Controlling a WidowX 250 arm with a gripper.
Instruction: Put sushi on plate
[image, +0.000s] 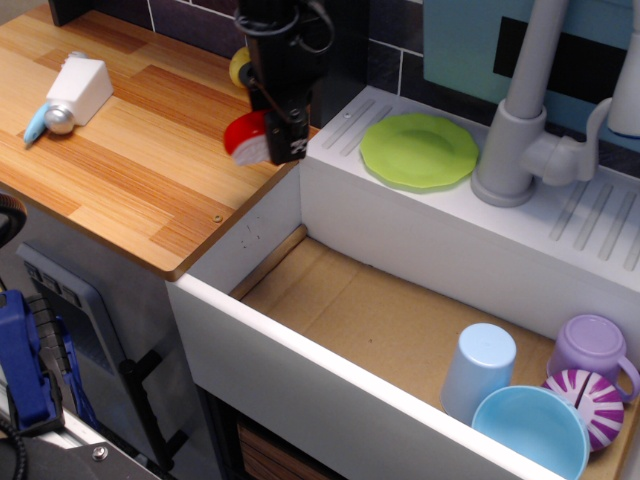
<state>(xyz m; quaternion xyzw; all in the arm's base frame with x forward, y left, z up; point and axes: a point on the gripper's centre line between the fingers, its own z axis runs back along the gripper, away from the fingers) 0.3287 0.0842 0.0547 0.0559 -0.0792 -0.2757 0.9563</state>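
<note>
My black gripper (272, 138) is shut on the sushi (246, 136), a red-topped piece with a white base, and holds it in the air above the right edge of the wooden counter (130, 150), just left of the sink's white ledge. The lime-green plate (419, 150) lies flat on that white ledge, to the right of the gripper and apart from it. The arm hides the things at the back of the counter behind it.
A white block (80, 86) with a blue and silver tool (45, 118) lies at the counter's far left. A grey faucet (520, 130) stands right of the plate. The sink basin (380, 330) below holds a light blue cup (478, 370), a light blue bowl (530, 428), a purple cup and a purple-and-white striped ball.
</note>
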